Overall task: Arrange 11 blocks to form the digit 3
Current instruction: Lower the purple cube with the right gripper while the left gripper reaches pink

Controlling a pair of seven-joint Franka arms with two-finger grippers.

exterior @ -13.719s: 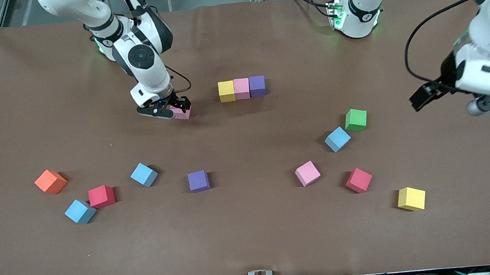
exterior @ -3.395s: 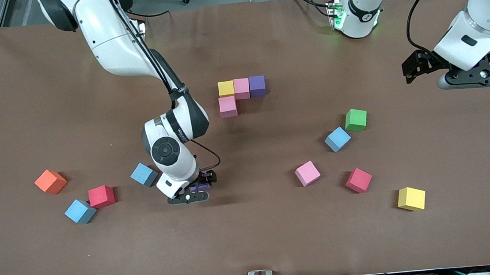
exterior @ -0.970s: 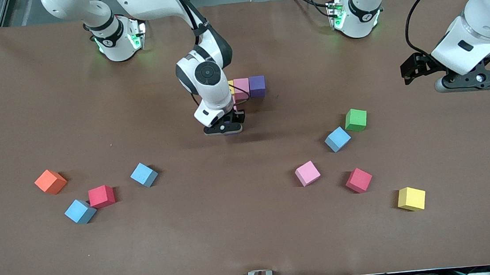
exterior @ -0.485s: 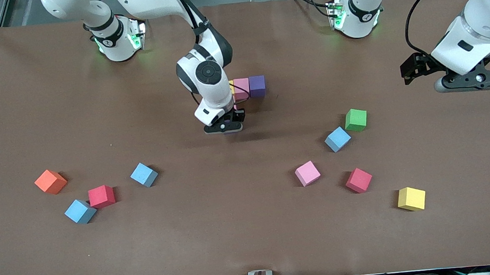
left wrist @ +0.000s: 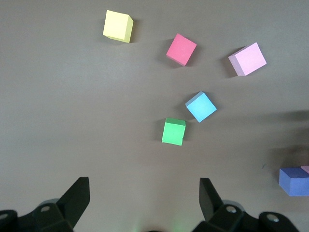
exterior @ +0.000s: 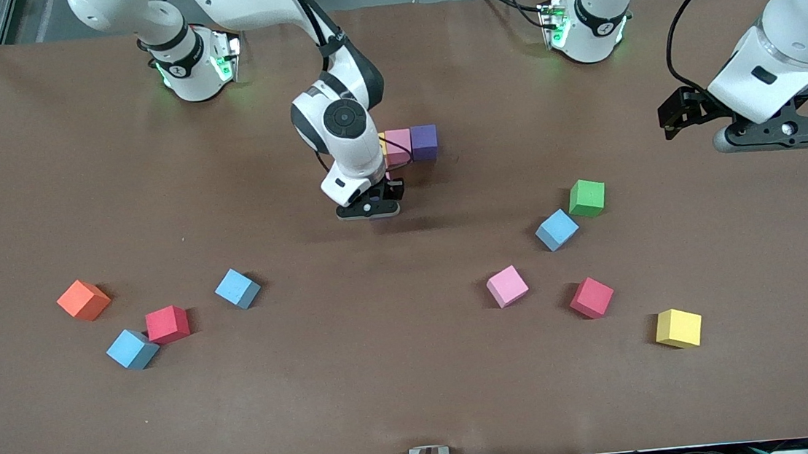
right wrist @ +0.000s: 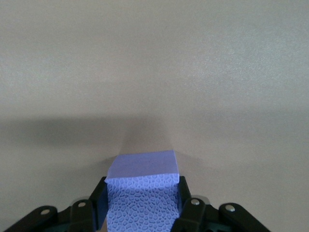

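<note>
Loose at the right arm's end lie a red block point(exterior: 167, 324) and two light blue blocks point(exterior: 237, 287). The right gripper point(exterior: 370, 208) is clamped on a purple block point(right wrist: 143, 193), low at six o'clock of the started digit 3 point(exterior: 411, 144). The left gripper point(exterior: 776, 136) waits high, fingers apart, with the green cube point(exterior: 586, 198) at its eight o'clock.

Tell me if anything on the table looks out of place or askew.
Nothing is damaged or spilled. The loose blocks lie scattered at odd angles, and a green block and an orange block sit among them, each the only one of its colour.
</note>
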